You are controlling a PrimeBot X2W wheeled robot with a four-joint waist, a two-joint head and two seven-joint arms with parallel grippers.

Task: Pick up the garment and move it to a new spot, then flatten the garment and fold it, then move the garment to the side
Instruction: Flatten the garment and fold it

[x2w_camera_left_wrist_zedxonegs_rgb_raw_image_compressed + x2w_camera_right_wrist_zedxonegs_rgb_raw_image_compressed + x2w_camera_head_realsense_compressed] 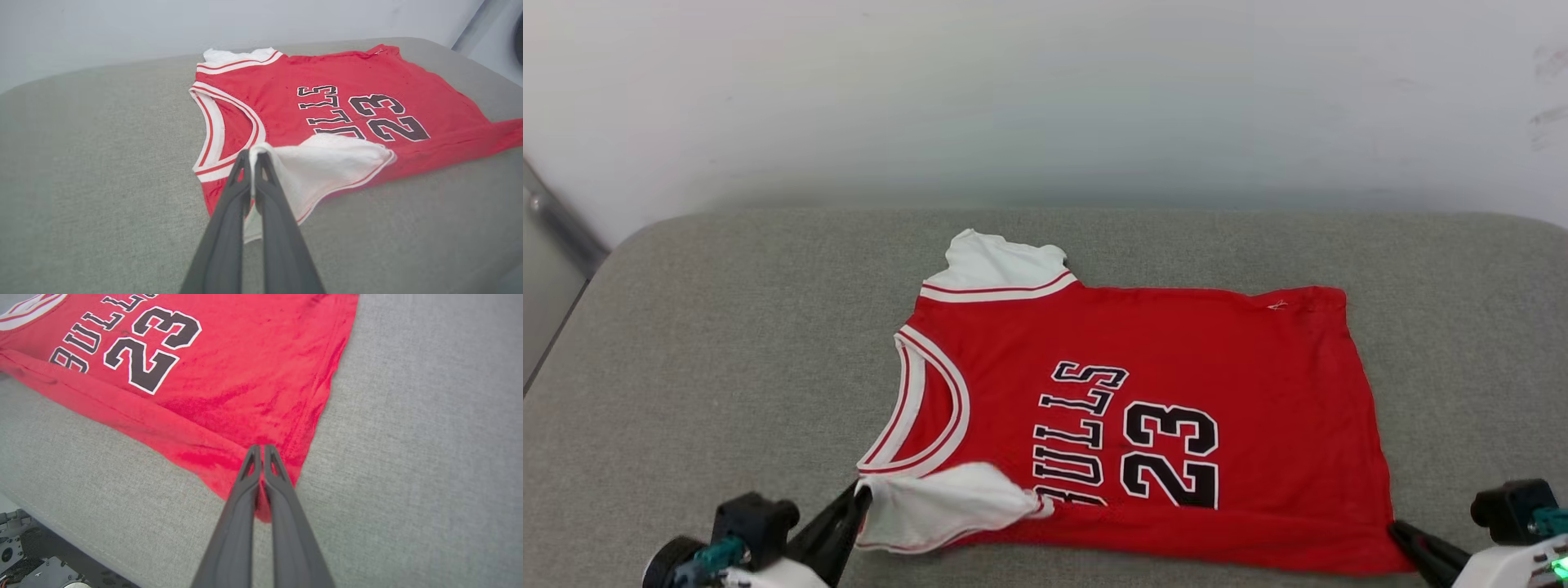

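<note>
One garment (1176,343) is lying spread on what looks like a grey cushion (727,327). Two hands are gripping it: the left hand (252,154) is pinching its near white sleeve (327,163), and the right hand (262,448) is pinching its near hem corner.

The garment (1176,367) lies flat on the worktop (727,351), a little toward 3 o'clock of its middle, with the collar pointing to 9 o'clock and the hem to 3 o'clock. The far sleeve (996,265) lies at 12 o'clock. The near sleeve (947,502) is lifted at 7 o'clock, where the left gripper (859,498) has its jaws clamped on it. At 5 o'clock the right gripper (1395,531) pinches the near hem corner. A wall (1045,98) stands behind the worktop.
</note>
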